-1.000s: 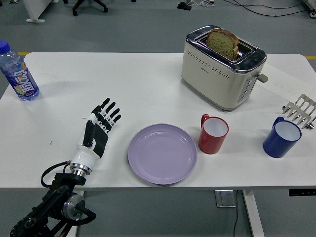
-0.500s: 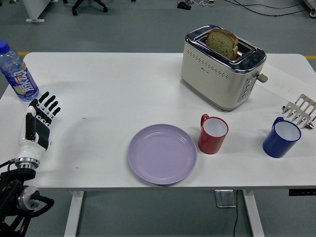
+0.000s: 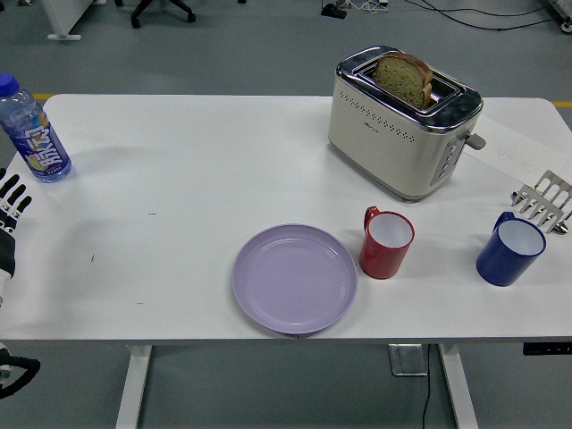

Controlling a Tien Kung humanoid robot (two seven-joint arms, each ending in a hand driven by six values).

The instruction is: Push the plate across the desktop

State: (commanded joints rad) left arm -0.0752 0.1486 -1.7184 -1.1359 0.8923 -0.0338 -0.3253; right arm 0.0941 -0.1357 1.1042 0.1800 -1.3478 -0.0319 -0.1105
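At the far left edge of the head view, your left hand [image 3: 11, 214] shows only in part: a few dark fingers [image 3: 16, 198] held straight and a little apart, holding nothing, with the white wrist just below them running out of frame. It sits over the table's [image 3: 197, 161] left margin, near the water bottle [image 3: 34, 134] and well apart from the plate [image 3: 295, 278]. Your right hand is not in view at all.

The lilac plate lies flat near the table's front edge, about midway across, with the red mug [image 3: 386, 242] just beside its right rim; whether the two touch you cannot tell from here. Farther right stand the blue mug [image 3: 509, 251] and a metal rack [image 3: 542, 200]; behind them is the toaster [image 3: 402, 123] with a slice of bread [image 3: 404, 79] in its slot.

Judging by this, nothing is in contact with the plate, so you are either between pushes or finished. Another push would call for bringing the hand back to the plate's left rim, and pushing rightward would likely crowd the red mug.
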